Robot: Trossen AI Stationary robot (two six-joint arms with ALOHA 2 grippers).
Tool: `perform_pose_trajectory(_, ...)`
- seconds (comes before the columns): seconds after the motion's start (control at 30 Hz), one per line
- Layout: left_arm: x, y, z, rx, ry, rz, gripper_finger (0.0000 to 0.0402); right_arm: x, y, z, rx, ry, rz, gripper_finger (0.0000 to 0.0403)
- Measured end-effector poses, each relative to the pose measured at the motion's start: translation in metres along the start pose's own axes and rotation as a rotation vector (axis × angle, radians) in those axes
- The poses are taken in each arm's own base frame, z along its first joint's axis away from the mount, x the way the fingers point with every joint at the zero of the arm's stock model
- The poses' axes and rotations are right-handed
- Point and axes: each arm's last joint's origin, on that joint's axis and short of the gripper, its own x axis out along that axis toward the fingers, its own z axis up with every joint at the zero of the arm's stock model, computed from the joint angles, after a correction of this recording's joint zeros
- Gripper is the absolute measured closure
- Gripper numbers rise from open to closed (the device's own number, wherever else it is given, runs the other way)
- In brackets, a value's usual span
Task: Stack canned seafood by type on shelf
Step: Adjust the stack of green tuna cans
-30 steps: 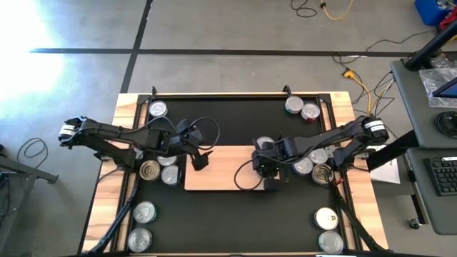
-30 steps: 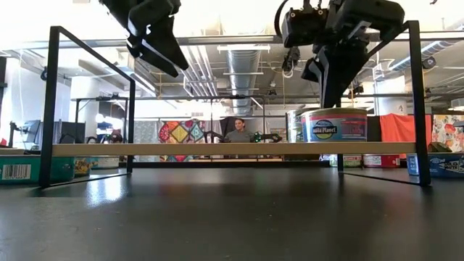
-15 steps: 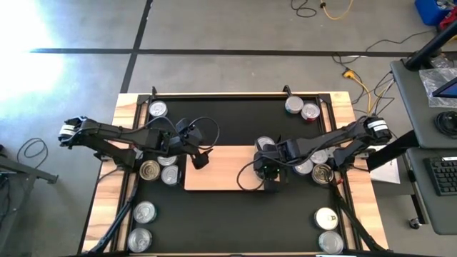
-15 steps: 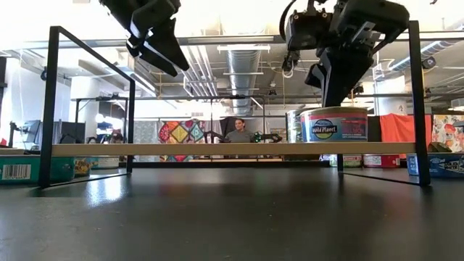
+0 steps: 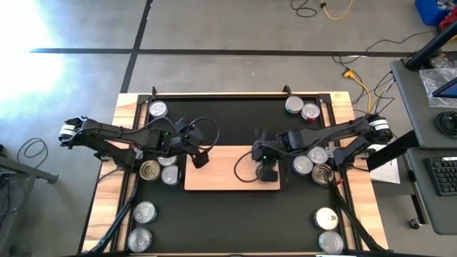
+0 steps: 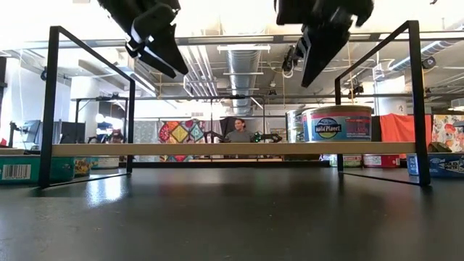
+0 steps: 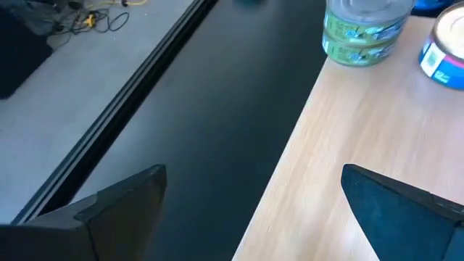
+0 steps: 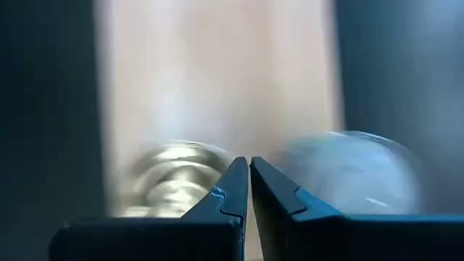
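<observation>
The shelf (image 5: 225, 168) is a light-wood board with black frame ends, standing on the black mat. A blue-labelled can (image 6: 336, 124) stands on its right part. In the left wrist view this blue can (image 7: 444, 52) shows beside a green-labelled stack of cans (image 7: 362, 29). My right gripper (image 6: 310, 76) hangs shut above the blue can, clear of it. The right wrist view blurs a gold can top (image 8: 174, 177) and a silver can top (image 8: 355, 174) below the gripper's shut fingers (image 8: 249, 181). My left gripper (image 5: 200, 158) hovers open over the shelf's left end (image 7: 348, 145), holding nothing.
Loose cans lie on the mat: a cluster left of the shelf (image 5: 161, 170), another cluster to its right (image 5: 314, 164), pairs at the near left (image 5: 143, 225) and near right (image 5: 328, 228), others along the far edge (image 5: 158, 108) (image 5: 301, 108). The shelf's middle is bare wood.
My right gripper, still shut, has risen away from the blue can on the shelf and tipped a little. The can stays standing where it was.
</observation>
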Motion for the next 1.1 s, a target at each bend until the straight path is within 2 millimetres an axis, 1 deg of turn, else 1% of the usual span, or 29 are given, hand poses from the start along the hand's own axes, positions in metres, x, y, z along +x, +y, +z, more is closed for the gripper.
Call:
perform_pose_trajectory(0.1, 0.000, 0.000, 0.000, 0.000, 0.001, -0.003, 0.0003, 0.003, -0.018, -0.003, 0.017, 0.030, -0.149, 0.0390)
perform_pose_trajectory(0.17, -0.001, -0.001, 0.000, -0.002, 0.005, -0.021, 0.0003, 0.005, -0.027, -0.003, 0.036, 0.036, -0.210, 0.0390)
perform_pose_trajectory(0.27, -0.002, -0.002, -0.001, -0.007, 0.003, -0.032, 0.0003, 0.009, -0.036, -0.007, 0.056, 0.062, -0.231, 0.0390)
perform_pose_trajectory(0.33, -0.003, -0.003, -0.001, -0.011, 0.006, -0.037, 0.0003, 0.013, -0.039, -0.011, 0.054, 0.080, -0.233, 0.0390)
perform_pose_trajectory(0.47, -0.003, -0.003, -0.004, -0.011, 0.027, -0.029, 0.0003, 0.022, -0.037, -0.019, 0.068, 0.120, -0.182, 0.0390)
perform_pose_trajectory(0.6, -0.003, -0.002, -0.005, -0.001, 0.039, -0.013, 0.0003, 0.025, -0.033, -0.022, 0.117, 0.125, -0.152, 0.0390)
perform_pose_trajectory(0.77, -0.003, -0.001, -0.005, 0.000, 0.040, -0.009, 0.0003, 0.025, -0.027, -0.023, 0.141, 0.118, -0.146, 0.0390)
perform_pose_trajectory(0.83, -0.003, -0.001, -0.005, 0.000, 0.040, -0.009, 0.0003, 0.025, -0.025, -0.022, 0.139, 0.116, -0.119, 0.0390)
perform_pose_trajectory(0.93, -0.003, -0.001, -0.005, 0.000, 0.039, -0.008, 0.0003, 0.025, -0.023, -0.021, 0.140, 0.104, -0.080, 0.0390)
perform_pose_trajectory(1.1, -0.003, -0.001, -0.005, 0.000, 0.039, -0.007, 0.0003, 0.024, -0.023, -0.019, 0.140, 0.100, -0.071, 0.0390)
